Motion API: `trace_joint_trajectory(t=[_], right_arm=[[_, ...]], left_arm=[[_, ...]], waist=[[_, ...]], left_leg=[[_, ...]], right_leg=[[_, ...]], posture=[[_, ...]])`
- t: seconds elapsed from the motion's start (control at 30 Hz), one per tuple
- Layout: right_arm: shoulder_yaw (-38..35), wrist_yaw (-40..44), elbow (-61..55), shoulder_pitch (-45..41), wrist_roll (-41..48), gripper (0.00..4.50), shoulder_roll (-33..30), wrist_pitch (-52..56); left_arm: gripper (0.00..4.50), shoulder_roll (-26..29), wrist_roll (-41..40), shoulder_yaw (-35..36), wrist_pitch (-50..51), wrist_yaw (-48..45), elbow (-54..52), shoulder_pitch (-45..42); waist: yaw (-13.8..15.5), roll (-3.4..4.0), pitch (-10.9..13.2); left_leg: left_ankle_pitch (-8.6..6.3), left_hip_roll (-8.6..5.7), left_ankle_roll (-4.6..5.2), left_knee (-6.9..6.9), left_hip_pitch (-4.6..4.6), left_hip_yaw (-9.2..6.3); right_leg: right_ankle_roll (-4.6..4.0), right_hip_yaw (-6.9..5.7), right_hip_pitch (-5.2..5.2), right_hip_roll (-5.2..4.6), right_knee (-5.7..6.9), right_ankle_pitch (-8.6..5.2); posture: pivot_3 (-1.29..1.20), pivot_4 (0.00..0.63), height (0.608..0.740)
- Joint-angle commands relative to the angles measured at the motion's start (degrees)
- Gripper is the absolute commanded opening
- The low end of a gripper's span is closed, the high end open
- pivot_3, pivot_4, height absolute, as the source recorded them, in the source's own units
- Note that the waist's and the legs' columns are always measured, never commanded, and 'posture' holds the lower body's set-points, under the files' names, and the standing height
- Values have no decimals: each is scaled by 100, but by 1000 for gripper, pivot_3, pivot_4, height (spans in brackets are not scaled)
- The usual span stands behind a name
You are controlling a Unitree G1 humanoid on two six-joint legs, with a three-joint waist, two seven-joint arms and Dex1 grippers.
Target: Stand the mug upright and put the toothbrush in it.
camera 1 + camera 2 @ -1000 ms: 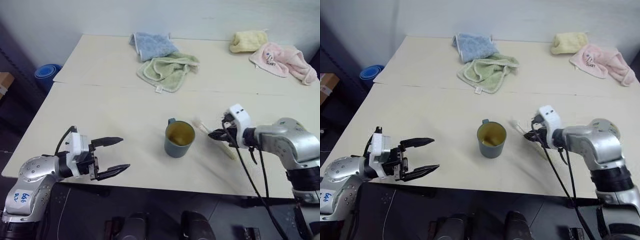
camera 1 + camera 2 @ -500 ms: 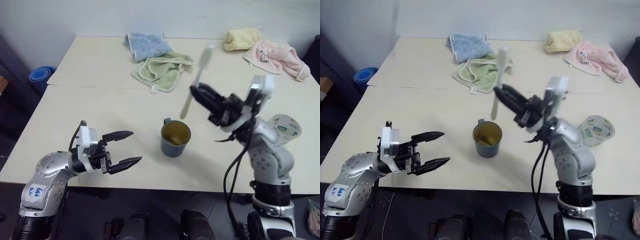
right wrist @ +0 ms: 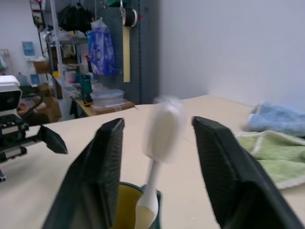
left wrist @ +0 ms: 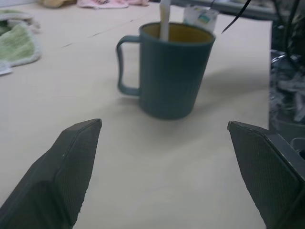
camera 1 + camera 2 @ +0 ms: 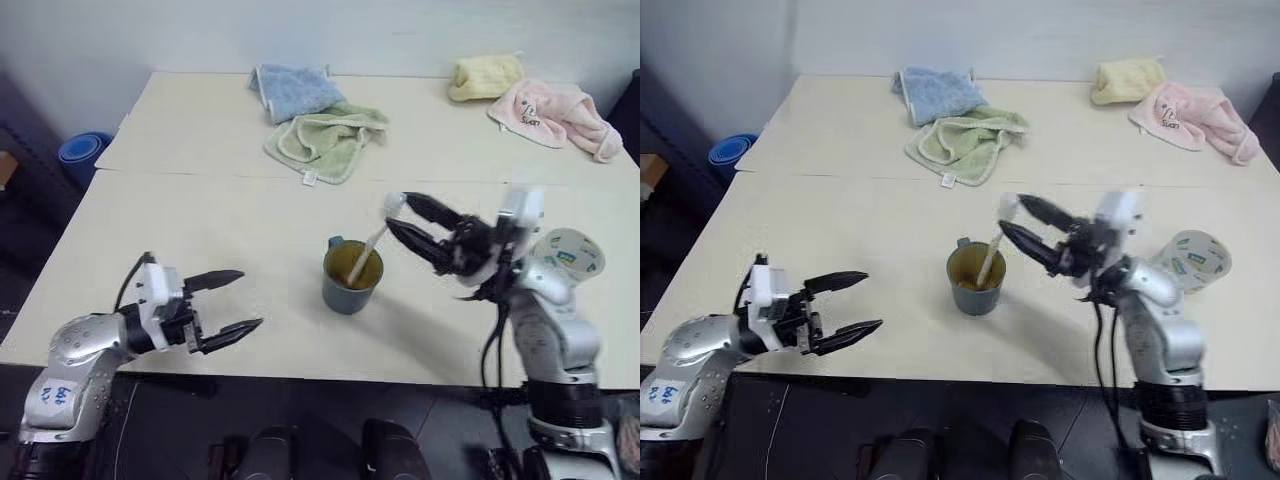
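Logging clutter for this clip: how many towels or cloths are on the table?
4, all at the far side: a blue cloth and a green cloth touching it at far left, a yellow cloth and a pink cloth at far right. None seems hidden.

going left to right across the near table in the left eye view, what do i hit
left gripper → mug with the toothbrush standing in it → right gripper → roll of tape
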Motion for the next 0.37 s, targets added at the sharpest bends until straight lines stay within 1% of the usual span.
trace_joint_trajectory(t=[0.03, 0.13, 0.17, 0.27, 0.37], right_arm=[[-490, 584, 271, 372, -146, 3375, -596, -410], [-746, 1403, 1054, 789, -659, 4323, -1189, -1416], [-826, 1698, 1399, 969, -795, 4474, -1376, -1725], [-931, 2181, 2198, 1249, -997, 4474, -1666, -2309], [-917, 2369, 2754, 1270, -1115, 4474, -1675, -2811]], left_arm=[[4500, 167, 275, 422, -433, -47, 270, 326], [4500, 307, 559, 704, -670, 20, 428, 687], [4500, 318, 600, 837, -748, 31, 494, 850], [4500, 272, 759, 1095, -1116, 78, 745, 1166], [4500, 168, 772, 1179, -1279, 178, 773, 1288]], waist=[[7, 0, 0], [2, -3, 1], [3, -3, 2], [-7, -5, 3], [-9, -5, 4]], left_leg=[[0, -1, 1, -1, 0, 0], [-3, -2, 5, -2, -1, 7], [-3, -2, 6, -2, -2, 10], [-3, 1, 7, -5, 1, 20], [-3, 6, 7, -6, 7, 31]], right_leg=[[0, 0, 1, 0, -1, 0], [0, 2, 2, -1, -10, 0], [0, 2, 2, 0, -12, 0], [0, 5, 2, -1, -18, 0], [0, 6, 4, -1, -18, 0]], posture=[[0, 150, 740], [0, 150, 740], [0, 150, 740], [0, 150, 740], [0, 150, 740]])
